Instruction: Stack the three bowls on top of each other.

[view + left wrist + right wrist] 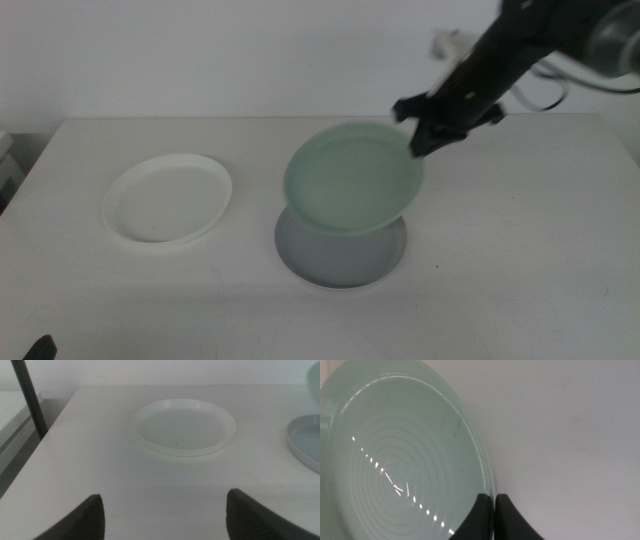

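Over the grey bowl (340, 255) your right gripper (420, 140) pinches the mint bowl (353, 180) by its rim, tilted; left gripper (165, 515) is spread near the white bowl (168, 198)

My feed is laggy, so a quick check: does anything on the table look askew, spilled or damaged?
Only the mint green bowl is off level: the right hand pinches its rim and holds it tilted in the air over the grey bowl. The white bowl lies flat and apart. No spill or damage shows. The left hand waits, open.
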You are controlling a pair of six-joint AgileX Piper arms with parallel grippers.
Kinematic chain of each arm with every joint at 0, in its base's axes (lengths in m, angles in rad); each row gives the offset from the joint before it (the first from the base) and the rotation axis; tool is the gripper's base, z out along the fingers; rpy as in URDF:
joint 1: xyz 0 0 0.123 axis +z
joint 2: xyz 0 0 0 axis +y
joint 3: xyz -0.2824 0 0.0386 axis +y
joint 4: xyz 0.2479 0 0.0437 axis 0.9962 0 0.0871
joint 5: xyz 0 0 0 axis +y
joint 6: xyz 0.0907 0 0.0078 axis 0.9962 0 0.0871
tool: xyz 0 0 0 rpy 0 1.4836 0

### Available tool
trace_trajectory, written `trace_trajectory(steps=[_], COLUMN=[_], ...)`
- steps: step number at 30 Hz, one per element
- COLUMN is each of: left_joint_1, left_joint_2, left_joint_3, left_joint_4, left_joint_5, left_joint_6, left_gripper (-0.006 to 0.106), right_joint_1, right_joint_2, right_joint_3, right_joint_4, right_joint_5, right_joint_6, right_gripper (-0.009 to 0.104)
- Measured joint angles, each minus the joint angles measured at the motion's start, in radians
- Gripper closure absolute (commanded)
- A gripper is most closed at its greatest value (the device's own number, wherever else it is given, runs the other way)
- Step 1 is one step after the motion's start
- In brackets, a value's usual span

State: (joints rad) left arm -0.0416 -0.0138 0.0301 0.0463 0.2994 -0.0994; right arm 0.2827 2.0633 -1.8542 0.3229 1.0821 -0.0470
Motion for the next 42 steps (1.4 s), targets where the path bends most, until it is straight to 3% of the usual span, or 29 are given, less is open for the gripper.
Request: trace_trajectory(steps=[16, 20, 30, 36, 42], left_joint_1=[0.000, 0.000, 0.000, 0.000, 0.000], left_joint_2=[0.000, 0.000, 0.000, 0.000, 0.000], left_joint_3=[0.000, 0.000, 0.001, 0.001, 0.001], left_joint_4=[0.000, 0.000, 0.000, 0.000, 0.000], left_joint_5=[0.000, 0.000, 0.000, 0.000, 0.000], left_joint_6=[0.000, 0.000, 0.000, 0.000, 0.000], left_gripper=[0.019, 0.019, 0.019, 0.019, 0.019], right_joint_1=[0.052, 0.052, 0.052, 0.048, 0.048], right_joint_2=[0.131, 0.132, 0.087, -0.101, -0.335], right_joint_3=[0.000, 0.000, 0.000, 0.000, 0.020], right_joint_4=[-0.002, -0.020, -0.032, -0.025, 0.050], right_joint_5=[0.002, 0.009, 0.040, 0.057, 0.067], right_joint_6=[0.013, 0.013, 0.005, -0.078, -0.156], right_gripper=[0.094, 0.084, 0.046, 0.043, 0.043])
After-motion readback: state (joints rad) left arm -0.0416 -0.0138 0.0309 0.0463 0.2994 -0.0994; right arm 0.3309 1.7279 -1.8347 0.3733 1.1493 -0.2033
